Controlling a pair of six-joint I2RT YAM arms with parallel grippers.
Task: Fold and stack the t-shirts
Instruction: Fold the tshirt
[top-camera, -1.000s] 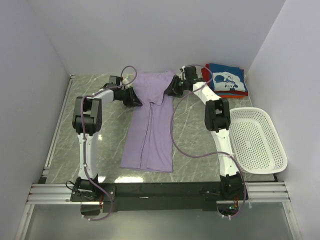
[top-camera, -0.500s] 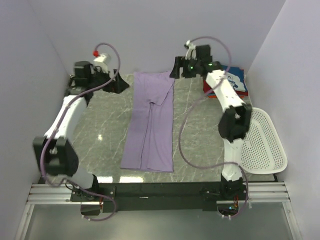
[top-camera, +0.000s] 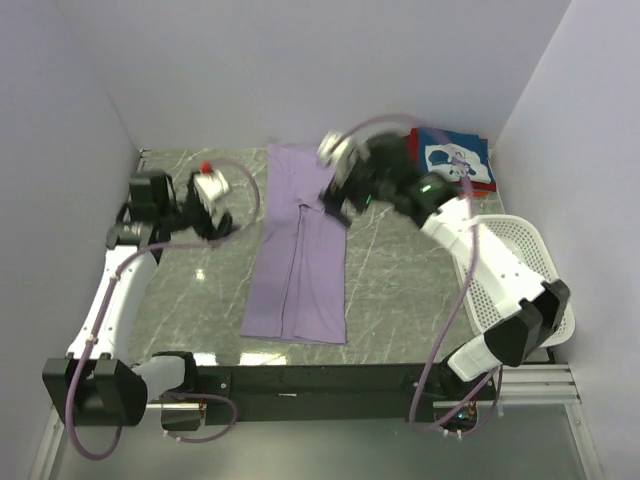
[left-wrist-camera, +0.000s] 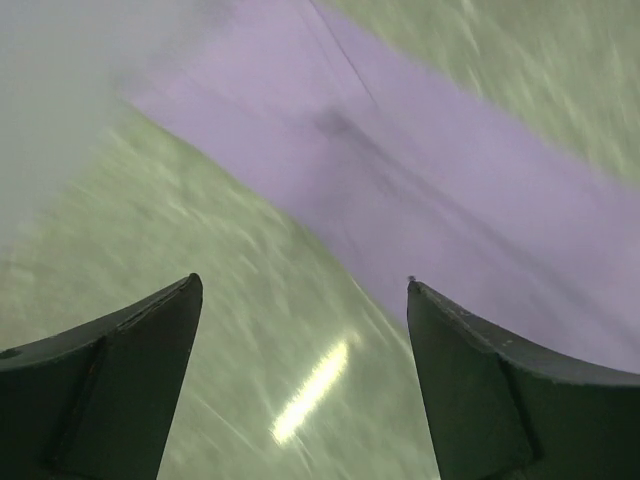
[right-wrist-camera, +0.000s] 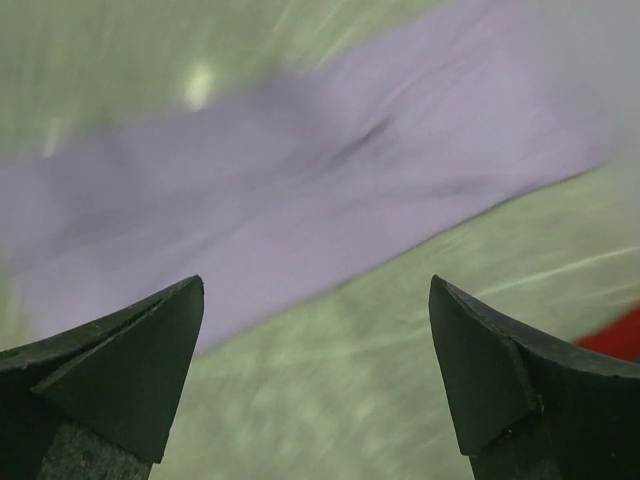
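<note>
white-and-black arms (top-camera: 110, 300), looping mauve cables (top-camera: 385, 118), dark wedge-shaped jaws

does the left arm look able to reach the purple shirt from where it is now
Probably yes. The left pincer is open and sits just off the purple shirt's left edge, with only table showing between them.

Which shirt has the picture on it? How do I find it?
Look at the marble table's far right corner, beyond the white basket. A navy shirt lies there, folded on top of red shirts. It is the only one with a white print.
</note>
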